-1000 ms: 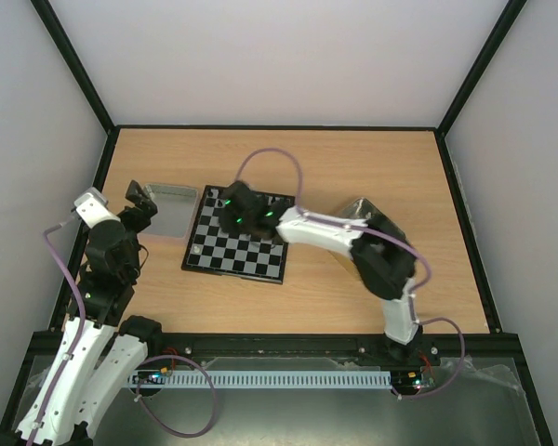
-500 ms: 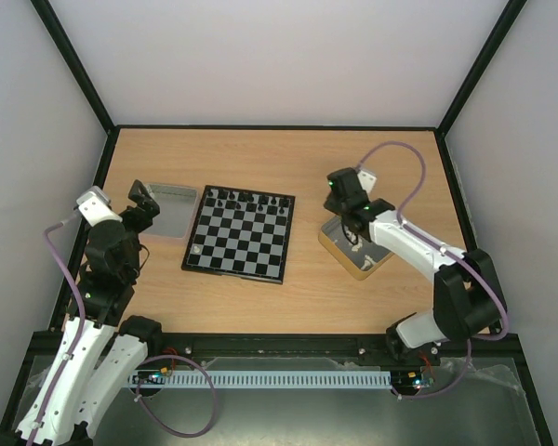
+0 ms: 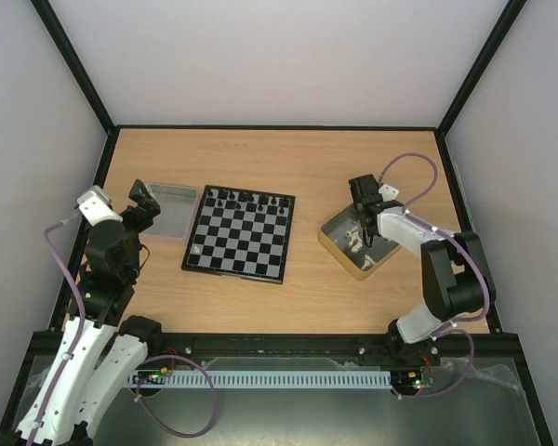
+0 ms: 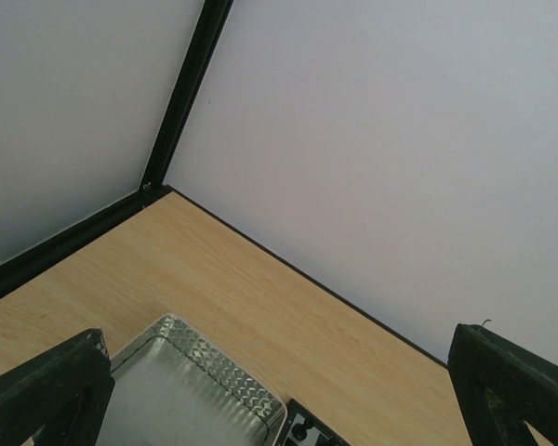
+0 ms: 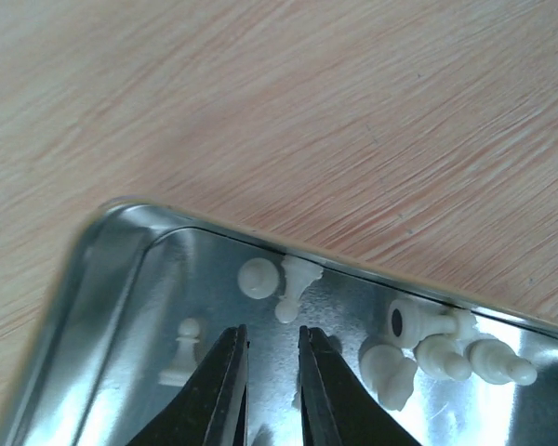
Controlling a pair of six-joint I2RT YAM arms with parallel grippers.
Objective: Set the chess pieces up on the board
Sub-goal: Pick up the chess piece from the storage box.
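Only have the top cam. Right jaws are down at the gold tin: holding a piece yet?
Observer: Right wrist view shows the right jaws narrowly apart inside the tin, with nothing visible between the tips.
Operator: Nearest piece?
Observer: A white piece lies on its side just beyond the tips, by the tin's wall.
Operator: Left side?
Observer: Left wrist view shows the left jaws wide apart and empty, with the grey tray in front of them.

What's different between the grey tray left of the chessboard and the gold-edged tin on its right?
The grey tray lies close beside the chessboard; the gold-sided tin sits apart from it. The tin holds white chess pieces; the tray shows only bare metal. The right tool dips into the tin; the left tool hangs by the tray's edge. Both are shallow, squarish metal containers.
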